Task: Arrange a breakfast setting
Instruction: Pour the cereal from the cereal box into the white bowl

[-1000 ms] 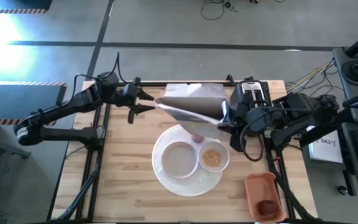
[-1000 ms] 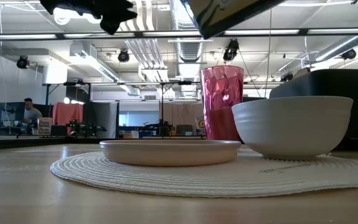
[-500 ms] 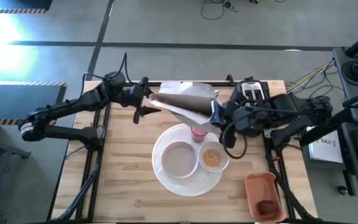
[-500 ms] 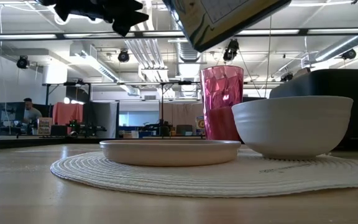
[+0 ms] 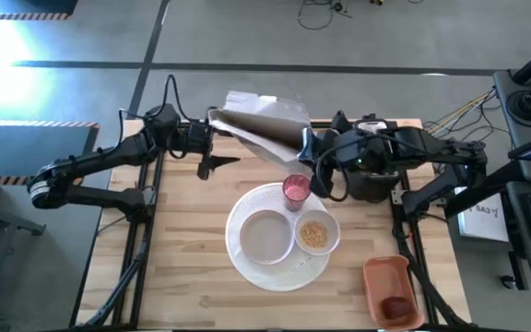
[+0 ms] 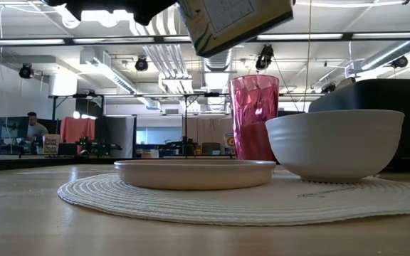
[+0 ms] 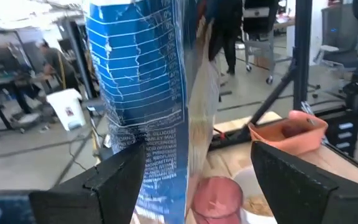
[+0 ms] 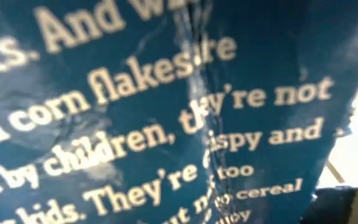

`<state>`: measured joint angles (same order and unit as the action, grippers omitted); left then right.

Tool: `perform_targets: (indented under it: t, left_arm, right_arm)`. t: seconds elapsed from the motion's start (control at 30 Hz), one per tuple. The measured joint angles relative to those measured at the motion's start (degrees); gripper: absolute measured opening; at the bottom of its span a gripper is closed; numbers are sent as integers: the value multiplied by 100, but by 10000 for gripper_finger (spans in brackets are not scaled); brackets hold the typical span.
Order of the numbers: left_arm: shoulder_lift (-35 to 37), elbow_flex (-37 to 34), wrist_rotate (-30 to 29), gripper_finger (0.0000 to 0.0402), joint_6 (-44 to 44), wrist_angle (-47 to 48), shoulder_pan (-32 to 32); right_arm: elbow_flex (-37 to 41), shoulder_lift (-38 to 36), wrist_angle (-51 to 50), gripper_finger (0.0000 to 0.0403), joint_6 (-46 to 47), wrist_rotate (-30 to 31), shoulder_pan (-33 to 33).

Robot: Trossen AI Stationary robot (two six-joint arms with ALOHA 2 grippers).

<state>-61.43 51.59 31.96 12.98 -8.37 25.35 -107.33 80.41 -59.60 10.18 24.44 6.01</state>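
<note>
cereal bag (image 7: 148, 112): glossy blue foil-like plastic, crinkled, catches the light
table (image 5: 182, 277): pale wood planks, matt
placemat (image 6: 212, 203): white woven cloth, ribbed and rough
plate (image 6: 194, 173): smooth off-white ceramic look, low sheen
bowl (image 6: 333, 142): white, smooth, soft gloss
cup (image 6: 253, 117): translucent pink plastic, faceted and shiny
tray (image 5: 393, 288): orange-red plastic, smooth
toaster (image 6: 393, 107): black, matt

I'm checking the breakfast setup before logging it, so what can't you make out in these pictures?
Toaster: in the high view the right arm covers its slots, so any toast is unseen.
Fruit in the tray: too small in the high view to identify.
Right wrist view: the bag fills it, hiding the table.
</note>
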Motion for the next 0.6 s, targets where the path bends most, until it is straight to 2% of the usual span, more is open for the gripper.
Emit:
perform_targets:
  t: [0.1,0.23,0.43,0.6]
  left_arm:
    - [0,0,-54,275,-3,-163,3]
    - [2,-2,-416,275,56,-128,-7]
    - [37,1,-470,275,187,16,-6]
    - [143,4,-1086,275,502,415,6]
  right_arm:
    - [-2,58,88,151,-129,-8,-40]
    - [-2,74,89,151,-143,-24,-50]
    - [-92,-53,-76,151,-206,40,-47]
    - [-168,-253,-71,151,-211,-47,-30]
